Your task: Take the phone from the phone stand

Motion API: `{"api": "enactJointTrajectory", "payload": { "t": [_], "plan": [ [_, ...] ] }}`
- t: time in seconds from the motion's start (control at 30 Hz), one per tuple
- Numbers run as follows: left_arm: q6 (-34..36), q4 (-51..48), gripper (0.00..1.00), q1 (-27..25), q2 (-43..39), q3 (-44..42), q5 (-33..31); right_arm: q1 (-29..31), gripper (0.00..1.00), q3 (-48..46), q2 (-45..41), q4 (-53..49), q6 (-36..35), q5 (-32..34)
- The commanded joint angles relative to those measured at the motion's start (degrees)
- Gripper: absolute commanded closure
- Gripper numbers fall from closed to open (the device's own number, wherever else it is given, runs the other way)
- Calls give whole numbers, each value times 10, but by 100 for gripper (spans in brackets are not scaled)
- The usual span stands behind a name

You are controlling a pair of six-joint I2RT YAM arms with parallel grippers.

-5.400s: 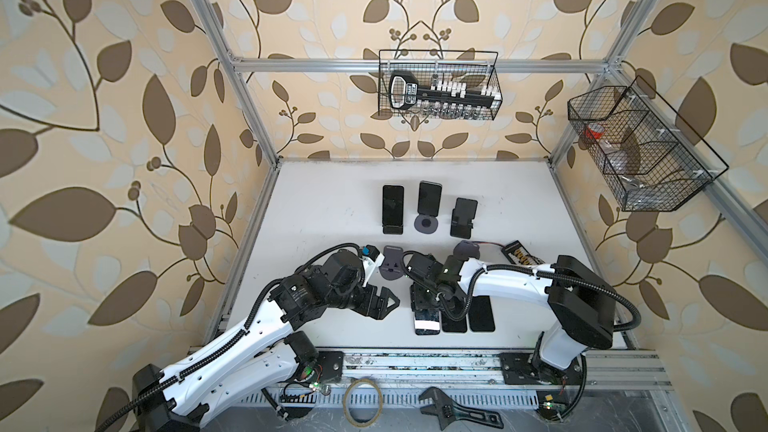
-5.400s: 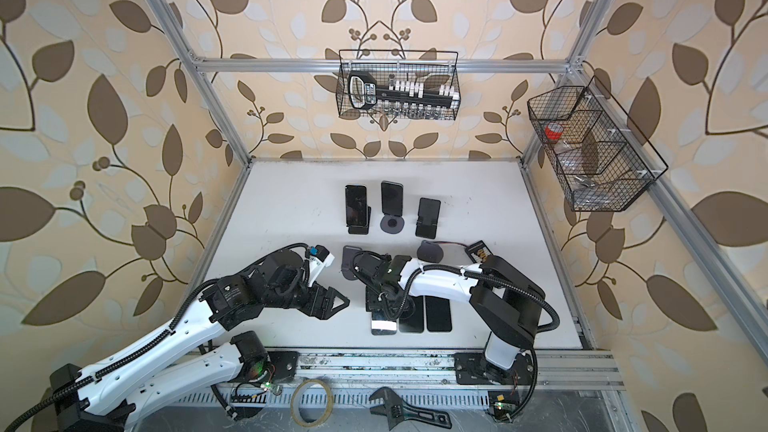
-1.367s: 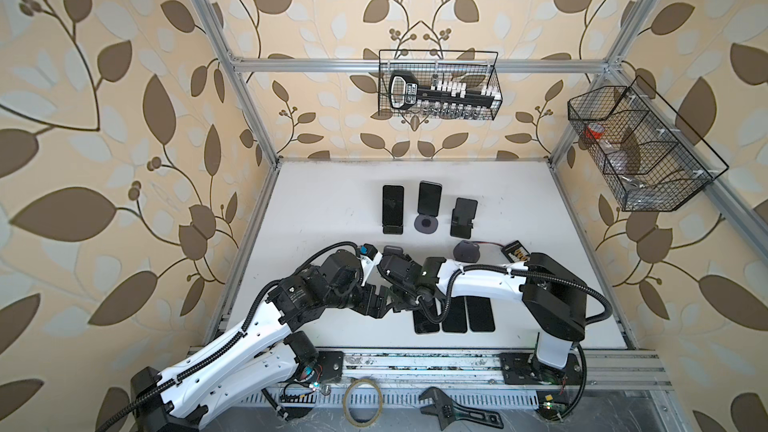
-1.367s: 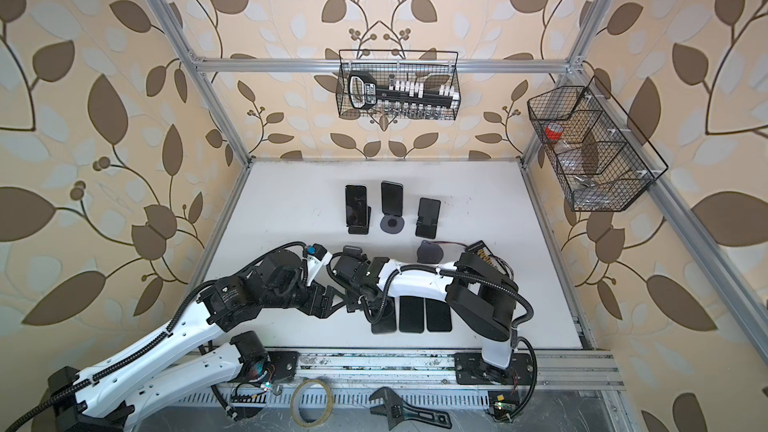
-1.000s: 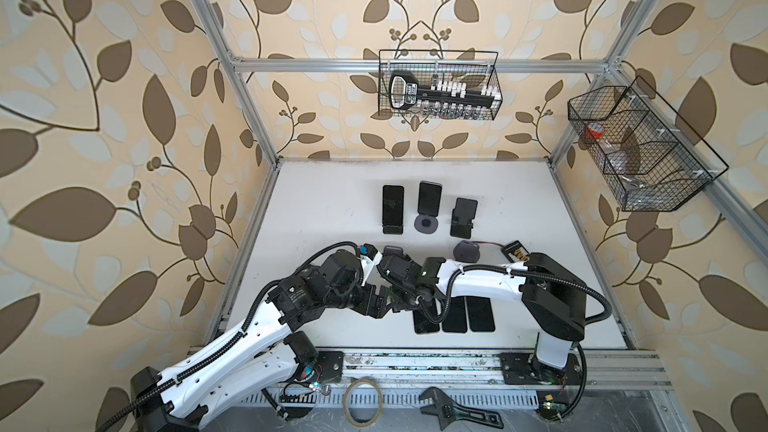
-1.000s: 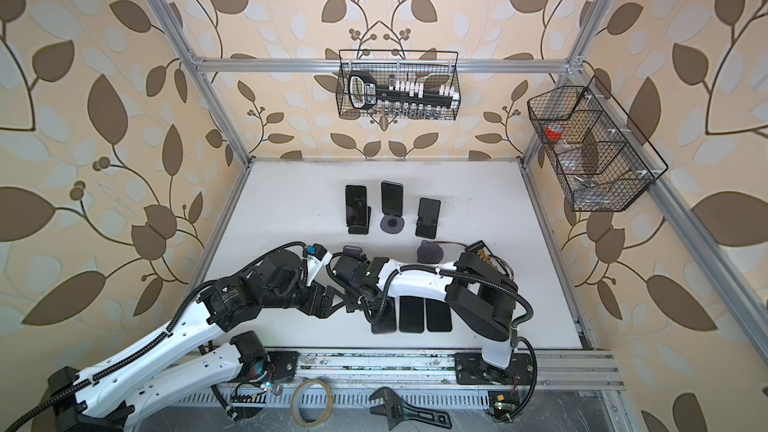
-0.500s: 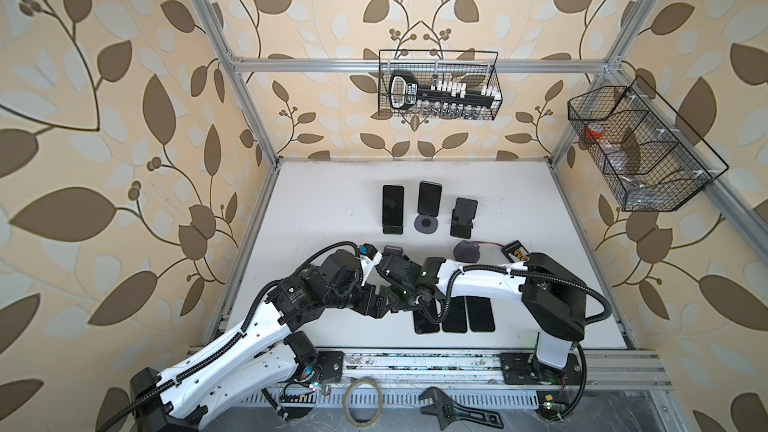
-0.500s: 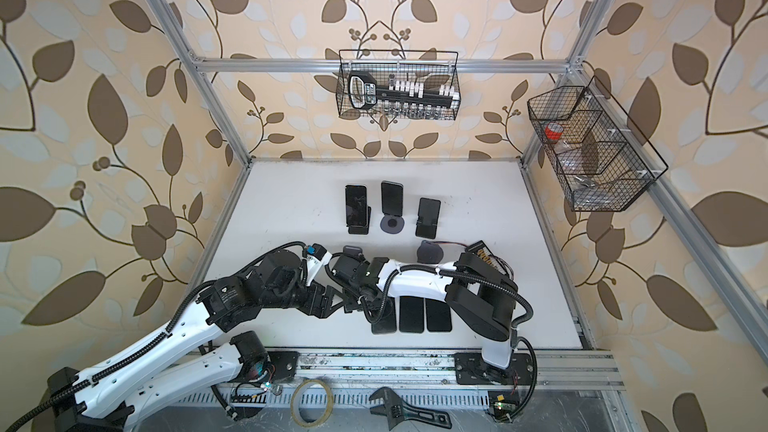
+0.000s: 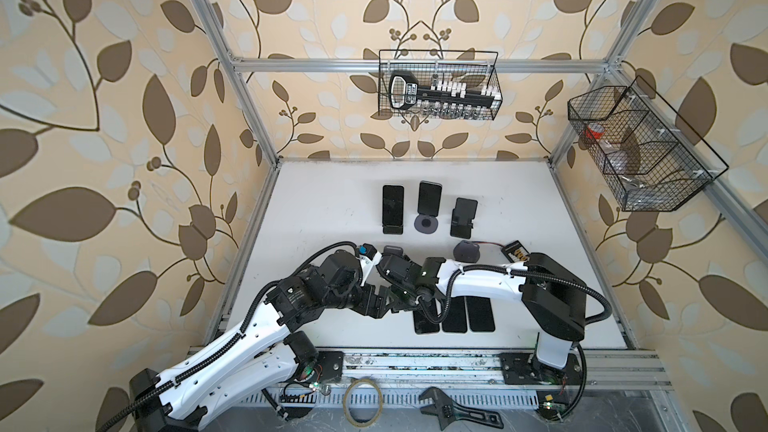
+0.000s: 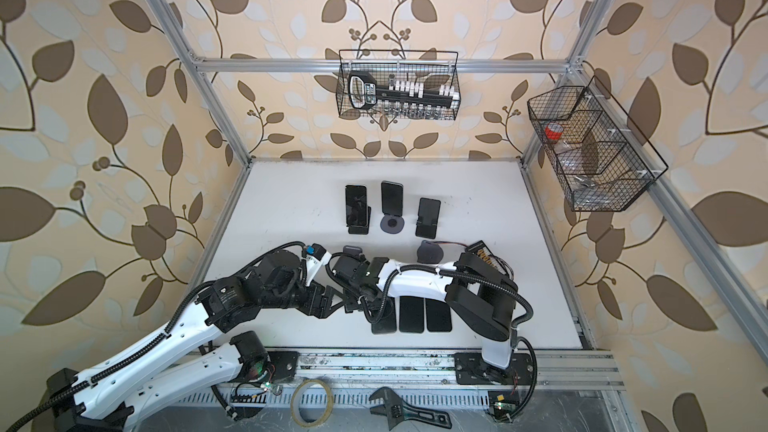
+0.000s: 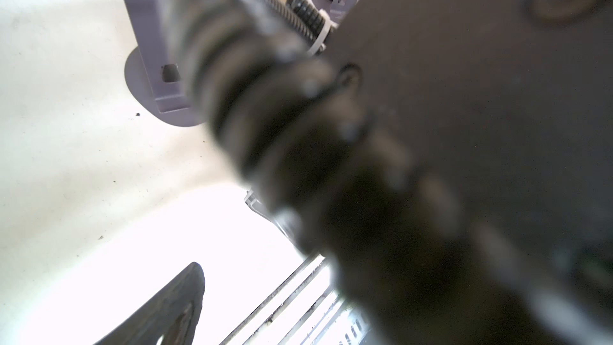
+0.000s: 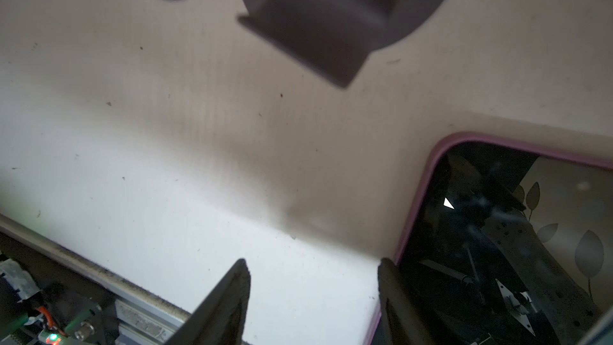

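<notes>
Two white-and-black robot arms [image 9: 482, 284] meet over the front of a white tabletop [image 9: 332, 209]. The right gripper [image 12: 314, 262], jaws apart and empty, hangs just beside a pink-edged black phone [image 12: 497, 227] lying flat near an empty grey plastic stand [image 12: 331, 11]. The left gripper [image 10: 338, 303] gapes wide, holding nothing. Two other black phones [image 9: 429, 201] lean on stands [image 9: 427, 224] at the back.

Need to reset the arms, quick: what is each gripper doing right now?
Left gripper: open, nothing seen in it.
Right gripper: open, holding nothing.
</notes>
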Motion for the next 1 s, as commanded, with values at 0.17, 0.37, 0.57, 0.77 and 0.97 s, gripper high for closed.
{"api": "enactJointTrajectory", "payload": {
  "t": [0.17, 0.37, 0.57, 0.77, 0.97],
  "plan": [
    [-2, 3, 6, -7, -13, -6, -14, -1, 37, 4, 17, -16, 5, 10],
    [-2, 2, 6, -7, -15, -4, -16, -1, 37, 11, 20, -13, 2, 7],
    [-2, 2, 6, -7, -20, -5, -19, -1, 37, 7, 24, -13, 5, 7],
    [-1, 2, 6, -7, -20, -5, -19, -2, 37, -1, 17, -16, 8, 13],
    [-2, 3, 6, -7, -19, -5, -18, -4, 37, -1, 15, -21, 7, 16]
  ]
}}
